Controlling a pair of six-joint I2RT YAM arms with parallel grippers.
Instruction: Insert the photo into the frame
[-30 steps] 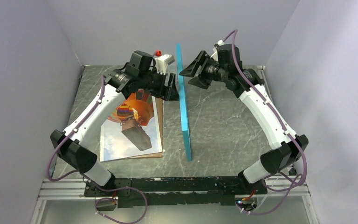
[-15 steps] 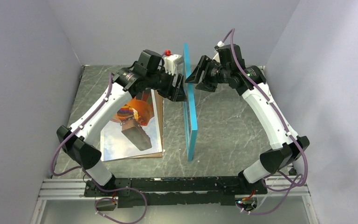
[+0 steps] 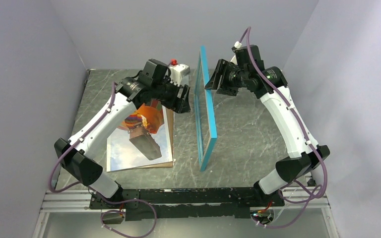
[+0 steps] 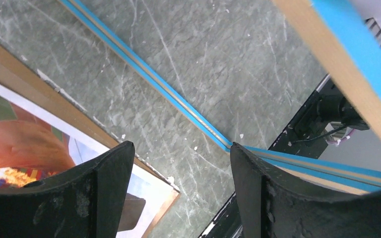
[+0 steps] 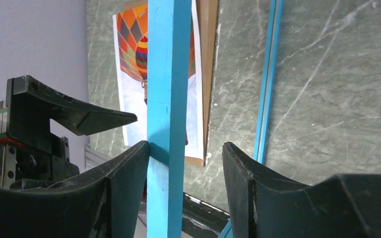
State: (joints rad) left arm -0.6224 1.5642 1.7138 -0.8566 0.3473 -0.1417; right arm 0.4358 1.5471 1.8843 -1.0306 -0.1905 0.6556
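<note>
The grey marbled table (image 3: 238, 134) carries everything. The blue frame (image 3: 206, 114) stands on one long edge near the middle, tilted toward my right arm. The middle of its upper rim sits between my right fingers (image 3: 213, 80); one touches the rim and the other stands a little off, so they are not clamped. The balloon photo (image 3: 139, 148) lies face up on the brown backing board (image 3: 169, 124) at left. My left fingers (image 3: 181, 100) hang wide apart between board and frame, holding nothing.
</note>
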